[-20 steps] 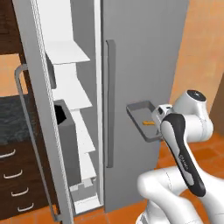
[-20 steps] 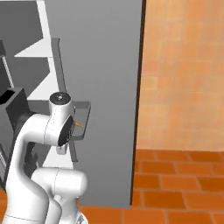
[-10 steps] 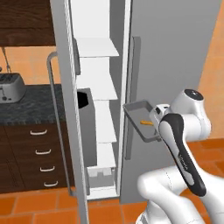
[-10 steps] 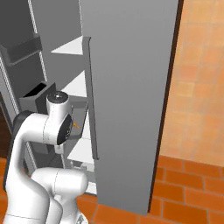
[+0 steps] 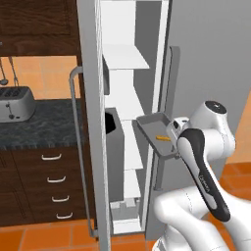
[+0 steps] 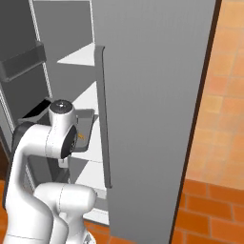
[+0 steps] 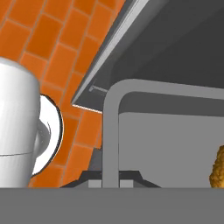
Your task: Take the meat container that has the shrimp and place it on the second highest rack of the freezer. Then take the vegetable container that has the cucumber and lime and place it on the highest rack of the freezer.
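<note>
1. the hand (image 5: 172, 138) is clamped shut on the near edge of the grey meat container (image 5: 156, 128), holding it up in the air in front of the open freezer (image 5: 206, 63).
2. the shrimp (image 5: 163, 138) is lying on the container floor, small orange curved bit, close to the hand side. in the hand view it peeks in at the right edge (image 7: 217, 168), with the container rim (image 7: 114, 118) running across the shot.
3. the container sits tilted a little, level with the middle white shelves (image 5: 128, 115), just outside the narrow compartment and right by the long bar handle (image 5: 165, 112) on the grey door beside it.
4. in the right base view the container (image 6: 85, 125) pokes out behind the arm's top joint, in front of the white shelves (image 6: 81, 55).
5. off to the left there's a dark kitchen counter (image 5: 44, 125) with a toaster (image 5: 14, 104) on it and drawers (image 5: 54, 184) below. orange tile floor (image 6: 209, 209).
</note>
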Controlling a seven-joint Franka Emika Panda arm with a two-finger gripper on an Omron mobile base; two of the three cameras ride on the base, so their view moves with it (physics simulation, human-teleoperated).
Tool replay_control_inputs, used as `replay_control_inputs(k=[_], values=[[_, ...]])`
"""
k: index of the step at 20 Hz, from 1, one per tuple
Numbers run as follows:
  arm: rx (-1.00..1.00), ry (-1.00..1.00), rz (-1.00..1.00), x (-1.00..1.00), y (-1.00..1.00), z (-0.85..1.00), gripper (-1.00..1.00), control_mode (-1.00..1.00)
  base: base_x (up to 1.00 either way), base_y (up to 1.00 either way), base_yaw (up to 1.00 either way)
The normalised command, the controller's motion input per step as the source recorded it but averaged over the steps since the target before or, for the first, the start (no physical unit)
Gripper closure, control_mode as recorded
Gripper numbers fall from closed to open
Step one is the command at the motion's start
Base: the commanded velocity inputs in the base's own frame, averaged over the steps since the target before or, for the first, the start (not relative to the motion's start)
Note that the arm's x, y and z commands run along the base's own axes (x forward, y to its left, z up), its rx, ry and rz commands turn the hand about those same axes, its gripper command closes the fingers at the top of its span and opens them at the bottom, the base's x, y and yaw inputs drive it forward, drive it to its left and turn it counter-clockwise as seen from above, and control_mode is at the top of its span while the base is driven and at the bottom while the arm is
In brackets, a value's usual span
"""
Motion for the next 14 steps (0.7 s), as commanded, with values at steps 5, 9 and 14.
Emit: replay_control_inputs(k=[5,9,14], values=[[0.00,0.00,0.00,0.00,0.00,0.00,1.00,1.00,0.05,0.10,0.00],[0.00,0.00,0.00,0.00,0.00,0.00,1.00,1.00,0.10,0.00,0.00],[0.00,0.00,0.00,0.21,0.07,-0.08,1.00,-1.00,0.08,0.04,0.00]])
